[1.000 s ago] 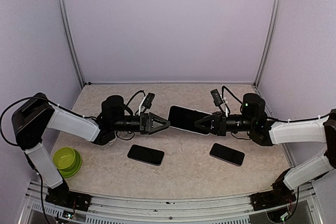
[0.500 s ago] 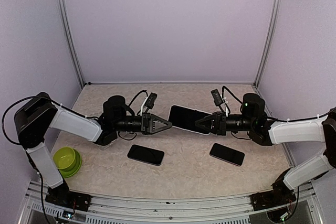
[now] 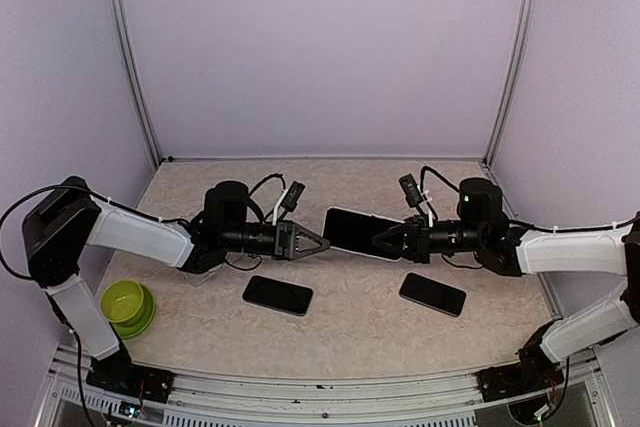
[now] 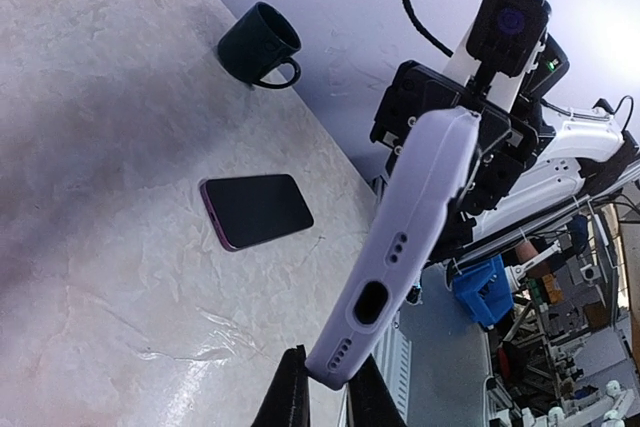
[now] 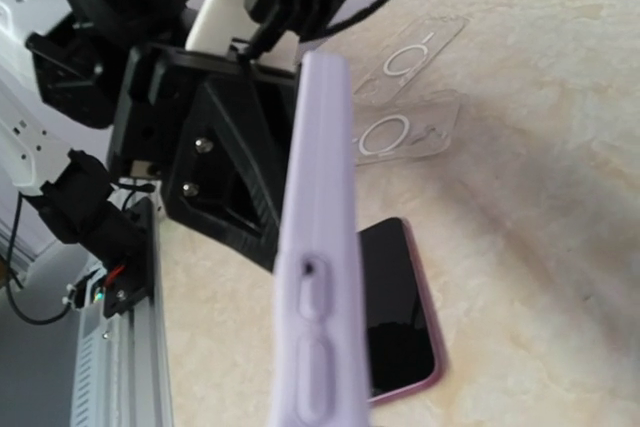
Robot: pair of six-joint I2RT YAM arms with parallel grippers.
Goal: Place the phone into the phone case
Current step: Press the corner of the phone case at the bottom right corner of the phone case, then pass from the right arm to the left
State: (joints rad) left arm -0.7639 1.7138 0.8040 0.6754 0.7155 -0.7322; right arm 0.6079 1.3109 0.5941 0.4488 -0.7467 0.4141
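Since we log from the near edge outward, first comes the green bowl (image 3: 127, 307) at the near left. Next are two dark handsets lying flat on the table (image 3: 350, 332), the left phone (image 3: 278, 294) and the right phone (image 3: 432, 294). They are well apart, and no arm touches either.

Behind and above them, off the table, the lilac case (image 3: 358, 230) hangs roughly level between the arms. The left gripper (image 4: 325, 394) is narrowed onto a corner at the port end (both fingers nip the rim there). The right gripper (image 3: 383, 240) meets the opposite end. Its own camera shows only the case's side edge with the buttons and no fingers, but from above it looks clamped on.

The upturned face is dark inside a pale rim. It may be a phone already seated or only the lining; we cannot tell.

Farther off, clear cases (image 5: 405, 132) lie beyond the left phone, and a dark mug (image 4: 258, 44) stands beyond the right phone.

Judgement: the step in hand is a two-ended hold.
- Keep both ends level and do not pull them apart, since the corner pinch is thin.
- If one side is to let go, the other grip should first be deep across the rim.
- Move slowly, or the case may twist out.
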